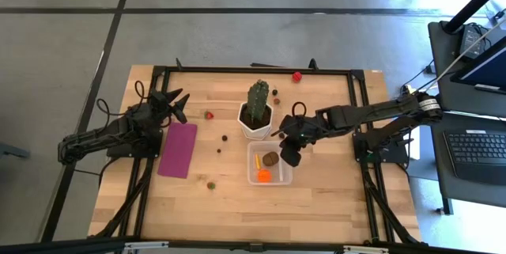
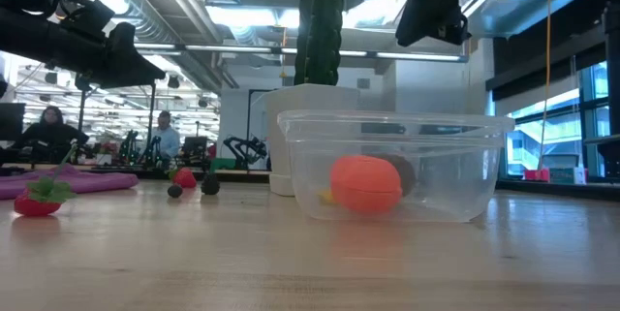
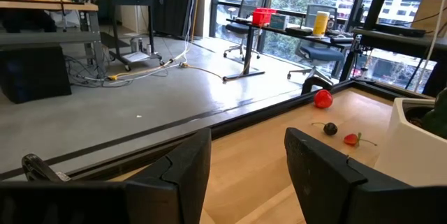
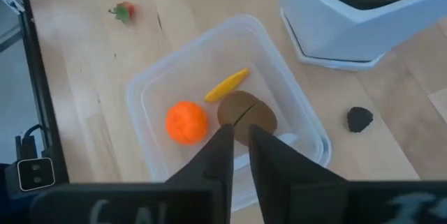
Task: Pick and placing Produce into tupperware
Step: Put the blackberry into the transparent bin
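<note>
The clear tupperware [image 1: 269, 164] sits on the table in front of the white cactus pot. Inside lie an orange piece [image 4: 186, 122], a brown piece [image 4: 246, 114] and a yellow piece [image 4: 227, 84]. My right gripper [image 4: 239, 144] hovers over the container's right side, above the brown piece, with its fingers a narrow gap apart and nothing between them. Loose produce rests on the wood: a strawberry [image 1: 209, 115], a red piece [image 1: 296, 76], dark pieces [image 1: 224, 137] and a red-green piece [image 1: 211, 183]. My left gripper [image 1: 175, 104] waits open and raised near the table's left side.
The white pot [image 1: 256, 122] with the green cactus [image 1: 258, 96] stands just beyond the container. A dark piece [image 4: 360, 118] lies beside the pot. A flat magenta rectangle [image 1: 178, 149] lies left of centre. Black frame rails run along the table's edges. People sit in the room behind.
</note>
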